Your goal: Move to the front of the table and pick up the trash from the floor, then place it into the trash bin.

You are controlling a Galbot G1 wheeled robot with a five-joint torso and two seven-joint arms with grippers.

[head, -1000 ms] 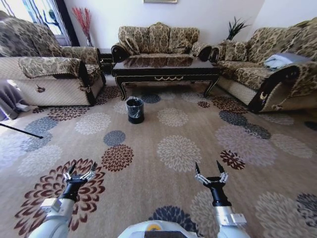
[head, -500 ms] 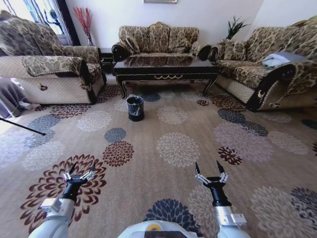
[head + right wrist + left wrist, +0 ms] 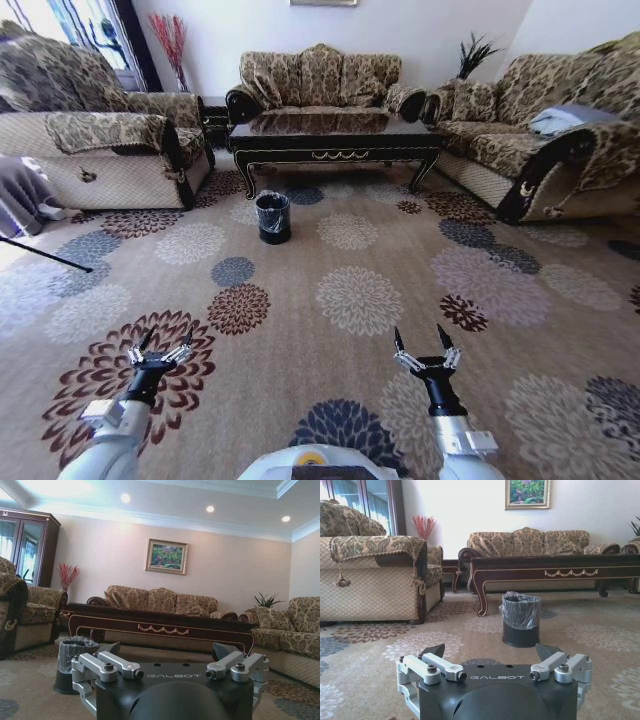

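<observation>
The table [image 3: 335, 143] is long, low and dark, with a gold ornament, and stands far ahead before the middle sofa. It also shows in both wrist views [image 3: 555, 570] [image 3: 160, 622]. The trash bin [image 3: 272, 218], black with a shiny liner, stands on the carpet just in front of the table's left end [image 3: 520, 619] [image 3: 75, 662]. The trash is out of view. My left gripper [image 3: 167, 338] [image 3: 492, 652] and right gripper [image 3: 420, 340] [image 3: 167, 650] hang open and hold nothing. Both are low over the carpet, well short of the bin.
Patterned sofas stand on the left [image 3: 95, 140], at the back [image 3: 320, 78] and on the right [image 3: 560, 140]. A thin dark rod [image 3: 45, 257] lies on the floor at far left. A wide stretch of flowered carpet [image 3: 360, 300] lies between me and the bin.
The whole head view shifted slightly upward a second ago, so the camera moved. Since half a second ago it holds still. Both arms keep the same pose.
</observation>
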